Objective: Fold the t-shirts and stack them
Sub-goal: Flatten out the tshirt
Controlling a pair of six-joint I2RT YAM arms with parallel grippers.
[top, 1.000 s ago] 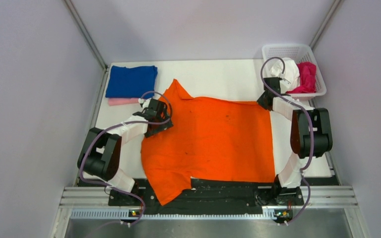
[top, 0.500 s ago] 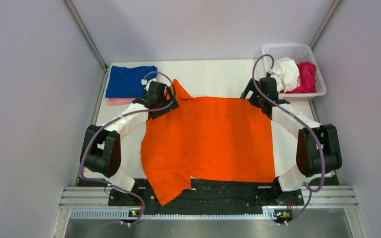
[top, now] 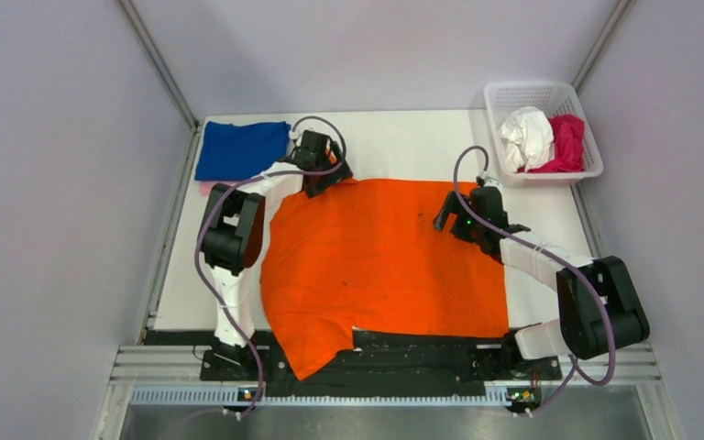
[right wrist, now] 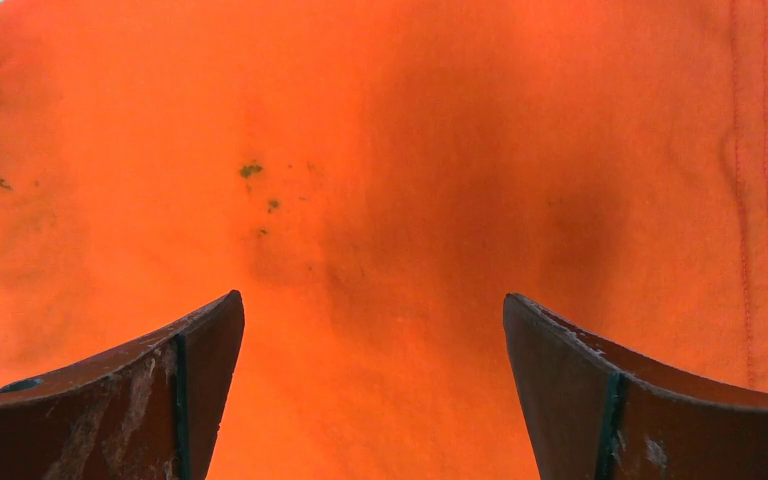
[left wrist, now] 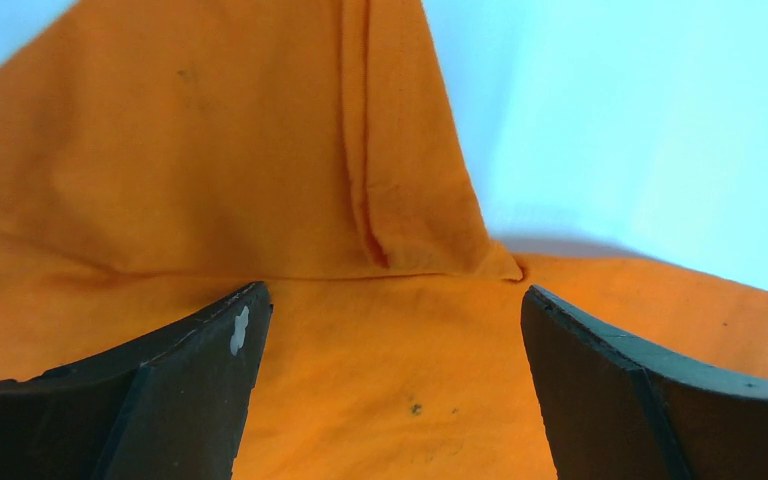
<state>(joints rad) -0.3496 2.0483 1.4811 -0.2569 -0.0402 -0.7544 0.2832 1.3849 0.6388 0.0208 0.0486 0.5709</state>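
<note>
A bright orange t-shirt [top: 385,266] lies spread flat across the middle of the table, its near left sleeve hanging over the front rail. My left gripper [top: 328,176] hovers open over the shirt's far left sleeve, and its wrist view shows that sleeve [left wrist: 210,170] beyond the spread fingers [left wrist: 395,330]. My right gripper [top: 446,218] is open above the far right part of the shirt; orange cloth [right wrist: 410,150] fills its view and nothing lies between its jaws [right wrist: 373,340]. A folded royal blue shirt [top: 241,149] rests at the back left on a pale pink one [top: 204,187].
A white lattice basket [top: 536,92] at the back right holds a crumpled white shirt [top: 525,136] and a magenta one [top: 566,139]. Grey walls enclose the table on three sides. A black rail [top: 422,353] runs along the near edge.
My right gripper opened, let go of the shirt's far right corner and moved left and nearer over the cloth. My left gripper moved back and right to the far sleeve.
</note>
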